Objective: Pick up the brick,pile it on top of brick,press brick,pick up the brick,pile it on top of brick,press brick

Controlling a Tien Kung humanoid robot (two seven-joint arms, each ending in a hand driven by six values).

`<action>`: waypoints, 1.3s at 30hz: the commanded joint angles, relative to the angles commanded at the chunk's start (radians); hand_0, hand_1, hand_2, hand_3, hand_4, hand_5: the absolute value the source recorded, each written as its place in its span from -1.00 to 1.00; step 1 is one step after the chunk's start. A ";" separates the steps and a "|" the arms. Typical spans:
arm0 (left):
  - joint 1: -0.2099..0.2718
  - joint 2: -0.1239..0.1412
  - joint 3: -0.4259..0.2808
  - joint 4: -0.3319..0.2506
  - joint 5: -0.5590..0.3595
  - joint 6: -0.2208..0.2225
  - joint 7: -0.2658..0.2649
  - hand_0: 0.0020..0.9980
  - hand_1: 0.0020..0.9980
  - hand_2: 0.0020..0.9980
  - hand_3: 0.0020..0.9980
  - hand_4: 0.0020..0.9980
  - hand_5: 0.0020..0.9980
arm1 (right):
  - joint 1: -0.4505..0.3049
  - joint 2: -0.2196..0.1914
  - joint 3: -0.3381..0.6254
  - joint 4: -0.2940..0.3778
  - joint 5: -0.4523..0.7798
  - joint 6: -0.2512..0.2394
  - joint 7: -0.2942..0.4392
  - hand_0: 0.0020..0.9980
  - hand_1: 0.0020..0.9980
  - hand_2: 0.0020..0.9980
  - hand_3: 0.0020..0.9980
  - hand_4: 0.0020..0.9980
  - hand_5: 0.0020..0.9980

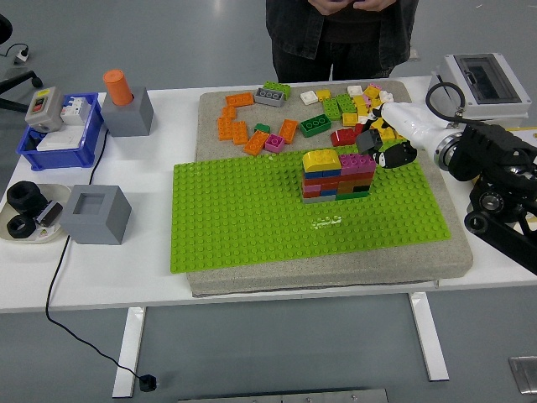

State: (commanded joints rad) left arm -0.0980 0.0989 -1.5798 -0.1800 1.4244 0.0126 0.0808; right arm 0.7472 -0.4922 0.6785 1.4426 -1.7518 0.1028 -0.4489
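Reaching in from my right, the right hand (382, 149) hangs over the far right part of the green baseplate (252, 218), just beside the brick stack (338, 175) at its upper right edge. Its black fingers (394, 156) are curled; whether they pinch a brick I cannot tell from this view.

Items on my screen:
- Brick stack: several layers, topped by a yellow rounded brick (321, 159) on the left and a pink brick (358, 162) on the right; stands on the baseplate.
- Loose bricks (369, 113): yellow, green, red and white pieces scattered on the grey pad (336, 273) beyond the baseplate, near the hand.
- Orange bricks (239, 126): a cluster on the pad's far left.
- Person (340, 34): standing at the far side, hands off the table.
- White table (101, 277): carries the pad.
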 joint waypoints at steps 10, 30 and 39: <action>-0.005 0.002 0.000 0.000 0.002 0.000 0.000 0.26 0.17 0.11 0.18 0.21 -0.46 | 0.033 0.046 -0.035 -0.064 0.020 0.008 0.000 0.39 0.52 0.62 0.06 0.20 -0.78; -0.009 0.004 0.000 0.000 0.005 0.001 0.000 0.26 0.17 0.11 0.18 0.21 -0.46 | 0.052 0.077 -0.063 -0.106 0.041 0.006 0.009 0.39 0.53 0.63 0.07 0.21 -0.79; -0.010 0.005 0.002 0.000 0.005 0.001 -0.001 0.26 0.17 0.11 0.18 0.21 -0.46 | 0.054 0.087 -0.067 -0.125 0.049 0.004 0.012 0.39 0.53 0.63 0.07 0.21 -0.79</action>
State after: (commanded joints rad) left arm -0.1077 0.1038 -1.5781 -0.1800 1.4291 0.0137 0.0800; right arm 0.8016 -0.4054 0.6110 1.3178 -1.7028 0.1064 -0.4365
